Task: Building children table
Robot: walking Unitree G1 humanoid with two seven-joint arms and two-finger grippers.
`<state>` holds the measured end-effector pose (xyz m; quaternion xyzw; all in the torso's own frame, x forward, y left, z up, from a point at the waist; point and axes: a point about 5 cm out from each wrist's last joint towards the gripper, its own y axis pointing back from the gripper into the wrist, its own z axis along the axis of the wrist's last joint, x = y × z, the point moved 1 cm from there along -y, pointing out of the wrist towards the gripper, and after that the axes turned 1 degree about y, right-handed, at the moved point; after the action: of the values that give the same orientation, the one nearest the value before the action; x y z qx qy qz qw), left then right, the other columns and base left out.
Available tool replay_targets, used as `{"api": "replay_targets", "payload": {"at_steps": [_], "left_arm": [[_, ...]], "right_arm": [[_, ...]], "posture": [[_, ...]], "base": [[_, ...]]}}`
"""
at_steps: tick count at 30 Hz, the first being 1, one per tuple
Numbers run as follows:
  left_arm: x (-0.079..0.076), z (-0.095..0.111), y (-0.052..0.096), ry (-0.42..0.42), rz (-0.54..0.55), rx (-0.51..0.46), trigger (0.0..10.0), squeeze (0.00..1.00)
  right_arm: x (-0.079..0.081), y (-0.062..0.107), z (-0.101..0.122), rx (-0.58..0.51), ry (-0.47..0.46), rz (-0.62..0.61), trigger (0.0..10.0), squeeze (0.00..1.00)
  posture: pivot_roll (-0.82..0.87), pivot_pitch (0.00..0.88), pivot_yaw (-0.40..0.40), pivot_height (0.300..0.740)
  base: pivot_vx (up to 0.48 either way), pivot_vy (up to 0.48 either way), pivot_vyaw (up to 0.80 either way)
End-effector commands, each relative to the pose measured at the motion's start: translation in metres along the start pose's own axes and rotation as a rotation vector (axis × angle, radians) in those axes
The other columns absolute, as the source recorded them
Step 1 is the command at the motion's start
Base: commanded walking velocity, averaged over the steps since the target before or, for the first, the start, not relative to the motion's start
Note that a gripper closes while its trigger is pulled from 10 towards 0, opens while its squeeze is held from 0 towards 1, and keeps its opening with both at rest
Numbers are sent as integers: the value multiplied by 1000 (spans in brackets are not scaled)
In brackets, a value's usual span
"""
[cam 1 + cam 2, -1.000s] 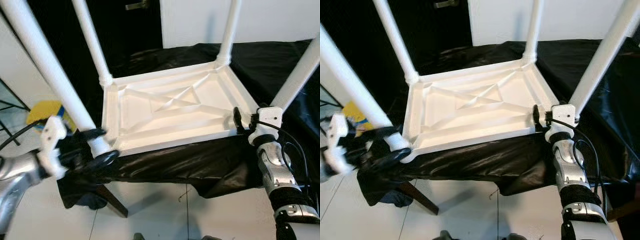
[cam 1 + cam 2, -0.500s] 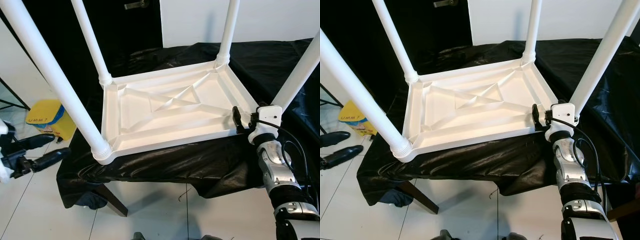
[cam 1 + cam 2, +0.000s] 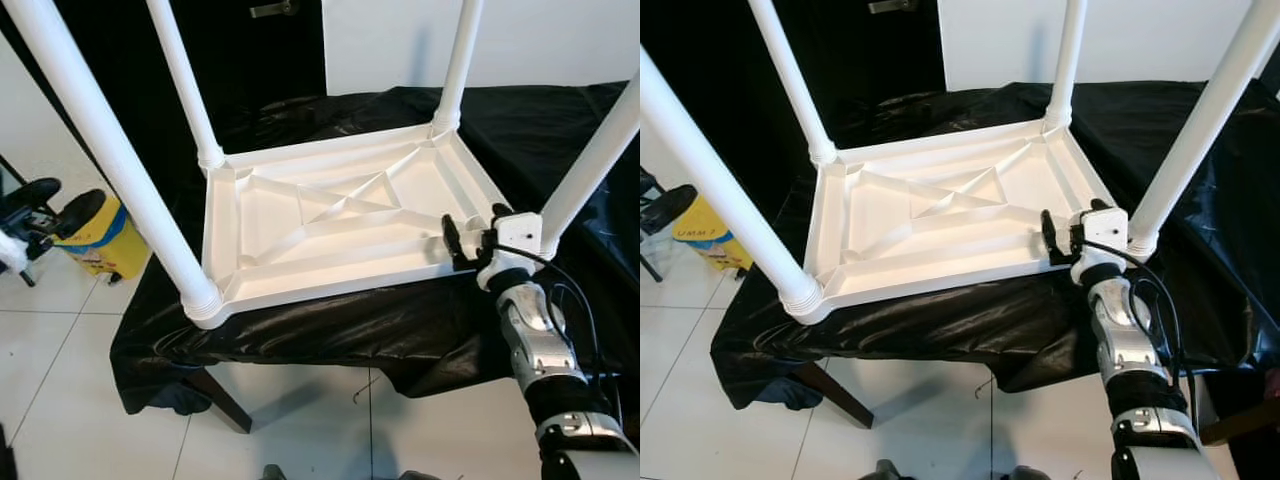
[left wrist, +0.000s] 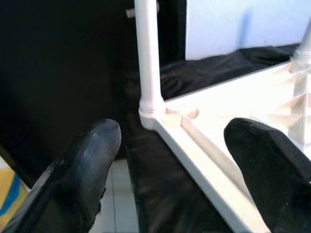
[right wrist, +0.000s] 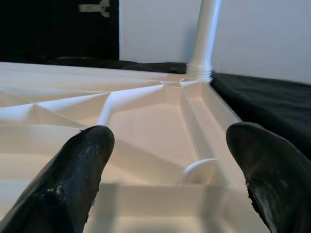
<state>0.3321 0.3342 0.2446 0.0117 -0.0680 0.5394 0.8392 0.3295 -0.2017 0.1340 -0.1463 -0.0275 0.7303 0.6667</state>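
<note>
1. We count one white table (image 3: 340, 225), upside down, with four legs (image 3: 115, 165) standing up at its corners.
2. It lies on a bench draped in black cloth (image 3: 330, 325); a yellow bin (image 3: 100, 235) stands on the tiled floor (image 3: 60, 360) to its left, and a dark doorway (image 3: 250, 60) is behind.
3. Our right hand (image 3: 450, 240) sits at the table's near right corner, just beside that leg, fingers spread apart and gripping nothing.
4. Our left hand (image 3: 40, 205) is well to the left of the table, near the bin, fingers (image 4: 82, 165) apart and empty.
</note>
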Motion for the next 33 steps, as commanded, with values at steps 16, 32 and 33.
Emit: {"api": "replay_targets", "payload": {"at_steps": [16,32,33], "left_arm": [[-27,-1,-67,66,91,-120,10000,0],[-77,-15,-85,212,-184,-244,10000,0],[-81,-15,-87,207,-196,-246,10000,0]], "right_arm": [[20,38,9,25,-11,-74,10000,0],[27,72,-16,225,-99,-283,10000,0],[29,72,-17,242,-111,-280,10000,0]], "posture": [[-150,45,70,740],[-167,37,54,740],[-166,37,54,740]], "base": [[0,0,0],[0,0,0],[0,0,0]]}}
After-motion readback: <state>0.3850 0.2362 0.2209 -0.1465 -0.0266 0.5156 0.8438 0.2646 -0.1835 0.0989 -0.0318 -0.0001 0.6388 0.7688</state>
